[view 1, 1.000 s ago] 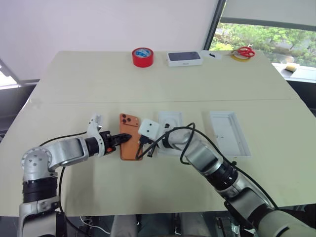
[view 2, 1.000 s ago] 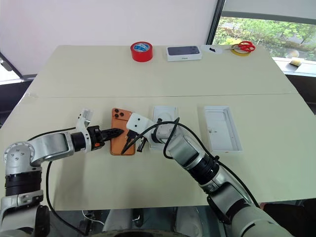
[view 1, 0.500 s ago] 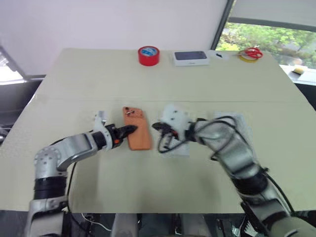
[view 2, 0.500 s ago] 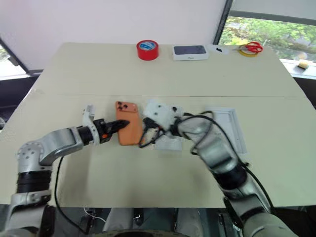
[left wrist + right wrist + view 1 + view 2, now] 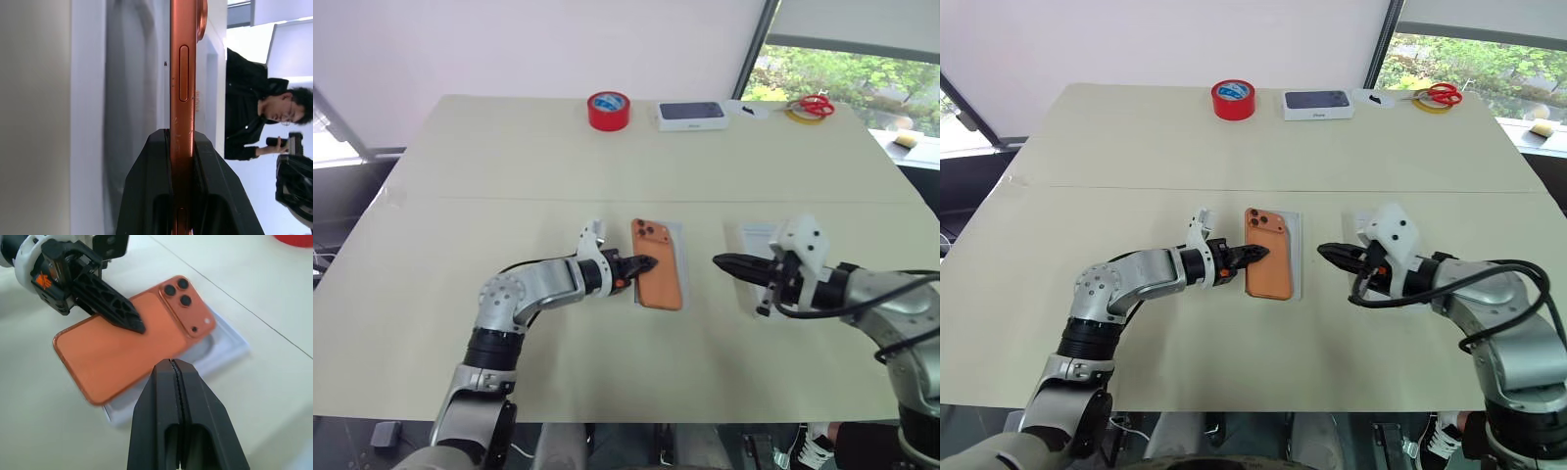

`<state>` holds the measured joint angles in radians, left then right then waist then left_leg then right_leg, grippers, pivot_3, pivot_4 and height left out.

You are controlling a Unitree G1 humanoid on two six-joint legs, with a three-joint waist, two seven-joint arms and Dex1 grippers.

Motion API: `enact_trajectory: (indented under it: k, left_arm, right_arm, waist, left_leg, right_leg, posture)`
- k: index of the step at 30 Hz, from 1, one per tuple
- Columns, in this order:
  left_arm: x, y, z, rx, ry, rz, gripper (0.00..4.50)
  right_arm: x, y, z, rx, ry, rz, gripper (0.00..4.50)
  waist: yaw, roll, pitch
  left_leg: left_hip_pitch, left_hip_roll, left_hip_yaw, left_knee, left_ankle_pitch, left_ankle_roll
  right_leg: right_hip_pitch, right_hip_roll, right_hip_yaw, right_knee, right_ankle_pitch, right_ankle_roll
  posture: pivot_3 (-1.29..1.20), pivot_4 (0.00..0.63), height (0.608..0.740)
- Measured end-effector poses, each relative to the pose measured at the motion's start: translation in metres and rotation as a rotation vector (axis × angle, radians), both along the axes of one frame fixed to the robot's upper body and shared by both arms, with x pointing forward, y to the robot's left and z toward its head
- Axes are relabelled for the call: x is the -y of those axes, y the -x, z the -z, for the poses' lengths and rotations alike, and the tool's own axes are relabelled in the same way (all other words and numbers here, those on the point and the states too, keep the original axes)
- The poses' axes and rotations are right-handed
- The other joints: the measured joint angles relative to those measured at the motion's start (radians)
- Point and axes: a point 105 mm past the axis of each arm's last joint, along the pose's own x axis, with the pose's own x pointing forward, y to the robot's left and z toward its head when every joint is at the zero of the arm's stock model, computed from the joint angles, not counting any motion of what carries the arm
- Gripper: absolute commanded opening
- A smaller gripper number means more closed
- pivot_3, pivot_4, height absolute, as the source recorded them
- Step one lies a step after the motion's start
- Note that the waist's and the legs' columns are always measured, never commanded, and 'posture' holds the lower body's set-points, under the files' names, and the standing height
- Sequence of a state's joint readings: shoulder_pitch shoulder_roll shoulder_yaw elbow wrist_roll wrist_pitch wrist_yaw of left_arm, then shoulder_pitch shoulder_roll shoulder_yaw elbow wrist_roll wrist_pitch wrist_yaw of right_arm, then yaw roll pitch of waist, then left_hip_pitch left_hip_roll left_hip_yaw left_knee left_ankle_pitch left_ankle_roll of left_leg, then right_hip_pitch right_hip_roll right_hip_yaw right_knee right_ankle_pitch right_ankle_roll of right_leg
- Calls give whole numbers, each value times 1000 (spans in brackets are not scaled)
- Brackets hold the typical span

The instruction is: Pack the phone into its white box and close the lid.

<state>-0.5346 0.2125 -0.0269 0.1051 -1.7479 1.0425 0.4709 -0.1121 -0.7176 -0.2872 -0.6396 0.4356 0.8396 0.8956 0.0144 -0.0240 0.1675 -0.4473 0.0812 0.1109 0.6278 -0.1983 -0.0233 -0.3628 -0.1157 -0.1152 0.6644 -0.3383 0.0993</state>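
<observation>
Left eye view: the phone (image 5: 659, 277) is held back up, lens cluster at its far end, over the white box (image 5: 677, 257), whose white rim is showing along the phone's right side and far end. The left gripper (image 5: 646, 264) is reaching in level from the phone's left, its fingers (image 5: 161, 181) pinching the phone's left edge, one above and one below. In the left wrist view the orange edge with its side button is running straight up between the two black fingers, and a person in dark clothing is sitting in the background beyond the phone.

The right gripper (image 5: 722, 261) is hanging off to the phone's right, apart from it, tips pointing back toward the phone, fingers (image 5: 171, 396) pressed together and holding nothing. In the right wrist view the phone is held slightly askew above the box, one near corner overhanging the rim. A white tray, probably the lid (image 5: 756, 238), is lying further right of the phone, largely hidden behind the right wrist.

Well beyond the phone, at the far edge of the bench (image 5: 509, 157), are sitting a red tape roll (image 5: 609, 110), a dark-topped white box (image 5: 691, 115), and red scissors (image 5: 812, 104).
</observation>
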Motion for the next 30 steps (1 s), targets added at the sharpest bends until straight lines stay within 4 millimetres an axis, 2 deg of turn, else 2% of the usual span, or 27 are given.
enact_trajectory:
  k: [6,15,20,24,27,30]
  left_arm:
    - [9,-7,6,21,-24,31,1]
    - [19,-10,8,53,-36,74,1]
    - [20,-10,9,57,-36,85,2204]
    - [21,-6,-3,83,-3,117,4232]
    - [16,-5,-8,93,0,128,4232]
    - [-10,-7,-14,123,-37,111,4232]
  right_arm:
    - [10,6,9,-29,8,54,0]
    - [14,9,13,-39,21,74,0]
    - [14,9,13,-23,32,75,0]
    - [12,9,14,-22,43,62,0]
    - [11,8,14,-18,47,59,0]
    - [11,4,11,-4,66,60,0]
  waist:
    - [0,0,0]
    - [2,0,0]
    - [1,0,0]
    - [0,0,0]
    - [-5,0,0]
    - [-6,1,1]
  left_leg:
    - [-1,0,0,0,0,0]
    - [-1,0,-1,1,0,0]
    - [-1,0,-1,0,0,0]
    - [-1,0,-1,1,0,0]
    - [0,1,-1,0,0,0]
    - [0,1,-1,0,0,0]
  right_leg:
    - [0,0,0,0,0,0]
    - [0,0,-1,-1,0,0]
    - [0,0,-1,-1,0,0]
    - [0,0,-1,0,0,0]
    - [0,0,-1,0,0,0]
    - [0,2,-1,0,0,0]
  posture:
    - [0,150,730]
    - [0,150,730]
    - [0,150,730]
    - [0,150,730]
    - [0,150,730]
    - [0,150,730]
